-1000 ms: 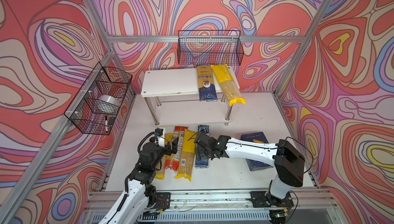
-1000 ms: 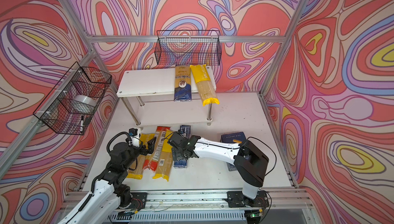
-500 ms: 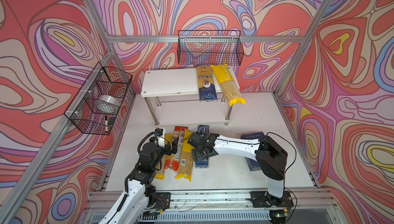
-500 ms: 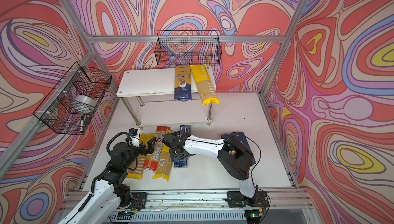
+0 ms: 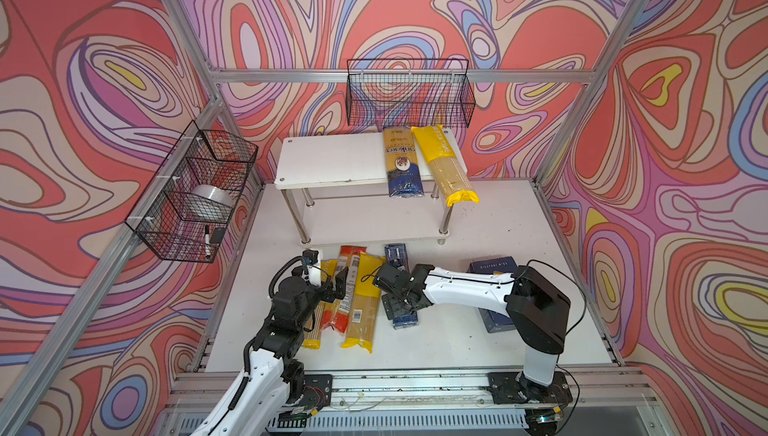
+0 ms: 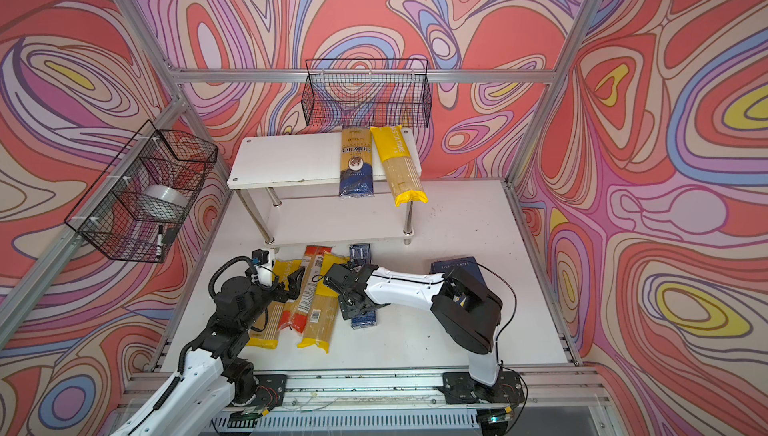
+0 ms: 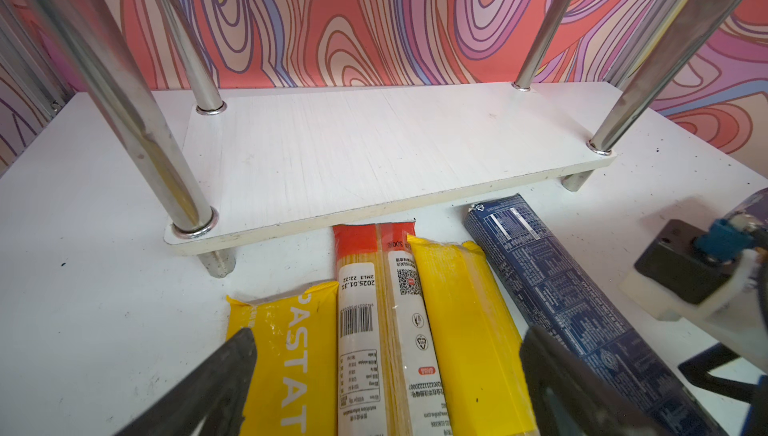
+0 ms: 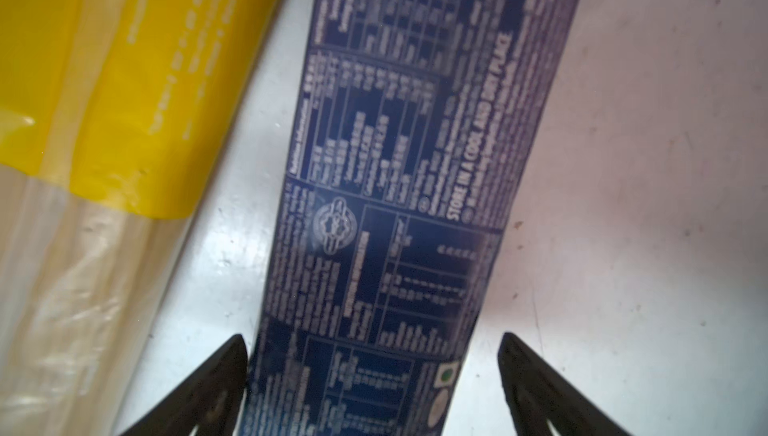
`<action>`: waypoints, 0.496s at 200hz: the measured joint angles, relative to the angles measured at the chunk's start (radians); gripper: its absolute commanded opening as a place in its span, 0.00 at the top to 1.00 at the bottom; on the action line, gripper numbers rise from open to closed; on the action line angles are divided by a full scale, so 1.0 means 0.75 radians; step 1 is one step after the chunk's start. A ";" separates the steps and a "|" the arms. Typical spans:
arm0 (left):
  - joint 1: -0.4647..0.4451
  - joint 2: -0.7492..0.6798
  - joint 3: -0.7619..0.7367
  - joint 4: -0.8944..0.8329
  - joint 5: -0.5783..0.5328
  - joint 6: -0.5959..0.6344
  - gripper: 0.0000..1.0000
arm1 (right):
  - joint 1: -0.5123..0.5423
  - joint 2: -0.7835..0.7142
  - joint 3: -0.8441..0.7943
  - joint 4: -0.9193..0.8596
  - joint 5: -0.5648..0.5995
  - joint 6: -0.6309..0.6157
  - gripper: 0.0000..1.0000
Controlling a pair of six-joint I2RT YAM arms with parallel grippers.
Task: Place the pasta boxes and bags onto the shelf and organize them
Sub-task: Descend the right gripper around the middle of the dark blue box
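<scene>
My right gripper [image 8: 372,336] straddles the long narrow dark blue cardboard box [image 8: 395,205]: bare white tabletop [image 8: 644,164] on one flank, only a slim strip before the yellow-and-clear plastic spaghetti packet [image 8: 83,122] on the other. The white two-tier shelf [image 5: 332,160] has its top board's left part bare (a blue-and-gold packet [image 5: 402,164] and a yellow packet [image 5: 444,168] crowd the right end); its lower board [image 7: 374,151] lies open between chrome tube legs [image 7: 137,122].

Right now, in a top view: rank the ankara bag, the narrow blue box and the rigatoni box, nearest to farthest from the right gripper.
1. narrow blue box: on the table, directly under the open right gripper, which straddles it.
2. rigatoni box: on the table to the right, partly under the arm.
3. ankara bag: at the back, on the shelf's top tier.
</scene>
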 measured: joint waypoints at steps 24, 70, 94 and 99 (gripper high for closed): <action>0.000 0.000 0.000 0.000 0.000 0.000 0.00 | -0.003 -0.113 -0.101 0.012 -0.007 0.010 0.02; 0.000 0.006 0.000 0.001 0.000 0.000 0.00 | -0.004 -0.443 -0.260 0.086 -0.020 0.012 0.02; 0.000 0.018 0.000 0.001 0.001 0.000 0.00 | -0.003 -0.506 -0.277 0.125 -0.019 0.012 0.02; 0.000 0.019 0.000 0.001 0.001 0.000 0.00 | -0.002 -0.504 -0.276 0.132 -0.018 0.012 0.02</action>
